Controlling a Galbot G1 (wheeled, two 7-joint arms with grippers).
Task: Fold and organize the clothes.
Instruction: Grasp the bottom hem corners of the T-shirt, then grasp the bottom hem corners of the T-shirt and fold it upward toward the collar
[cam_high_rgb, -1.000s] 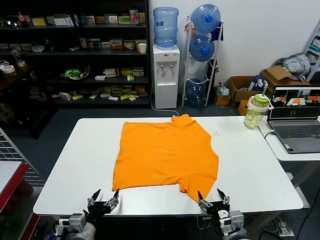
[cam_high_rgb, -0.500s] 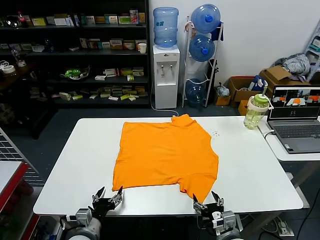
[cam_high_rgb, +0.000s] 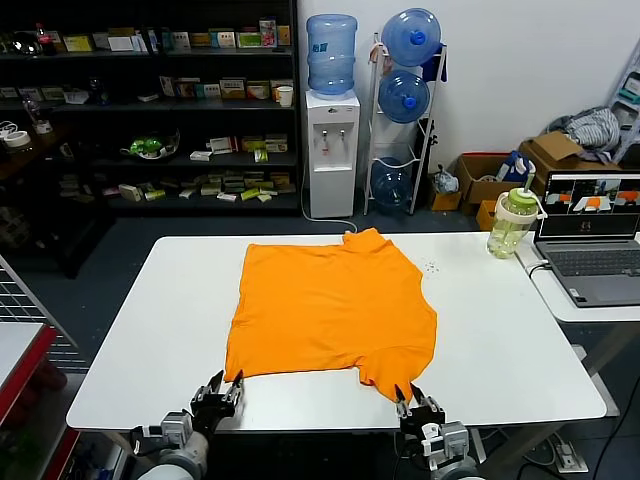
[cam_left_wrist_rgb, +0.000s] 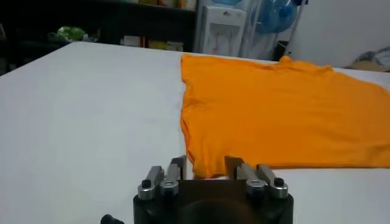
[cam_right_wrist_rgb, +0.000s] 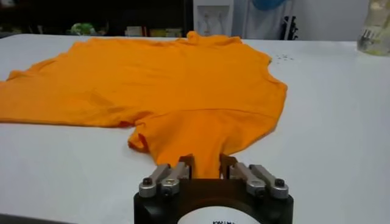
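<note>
White table (cam_high_rgb: 150, 330) — orange T-shirt (cam_high_rgb: 330, 305) flat

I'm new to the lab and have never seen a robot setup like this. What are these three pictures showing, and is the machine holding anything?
A two-armed robot stands at a white table. One picture comes from a camera on its head, looking down at the table; the other two come from cameras on its wrists, each looking out over its own claw.

Spread flat on the table is an orange T-shirt. The left gripper sits at the shirt's near left corner, and the right gripper at the near sleeve. In the wrist pictures, each one's fingers are parted on either side of the shirt's edge, so nothing looks gripped yet.

A drinking bottle and a laptop stand to the right.
</note>
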